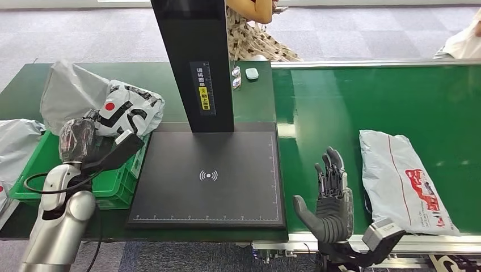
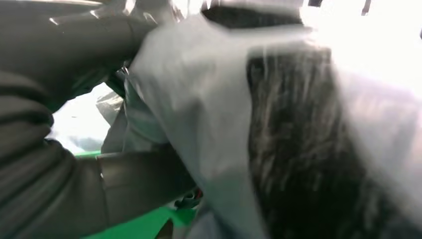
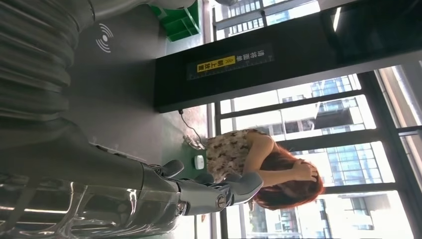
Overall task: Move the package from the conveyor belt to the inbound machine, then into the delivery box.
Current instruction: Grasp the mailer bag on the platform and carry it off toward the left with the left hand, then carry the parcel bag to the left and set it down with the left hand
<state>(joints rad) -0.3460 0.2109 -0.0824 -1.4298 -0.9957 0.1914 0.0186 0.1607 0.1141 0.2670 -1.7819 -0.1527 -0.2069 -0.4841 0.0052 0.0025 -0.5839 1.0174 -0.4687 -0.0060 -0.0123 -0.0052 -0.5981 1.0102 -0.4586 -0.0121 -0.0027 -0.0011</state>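
head view: grey package (image 1: 404, 180) (red print) lies flat on belt (image 1: 351, 107); right hand (image 1: 332, 198) fingers apart.

Looks like a parcel-sorting demo setup in an office building. Green conveyor belt (image 1: 385, 96), black scanner platform (image 1: 207, 175), grey carpet (image 1: 351, 31), big windows (image 3: 318, 114).

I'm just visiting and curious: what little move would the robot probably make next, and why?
Probably the right hand, open and upright over the belt edge, shifts sideways toward the grey package lying flat on the conveyor belt. The inbound machine pad is bare, and the left hand is at the green box.
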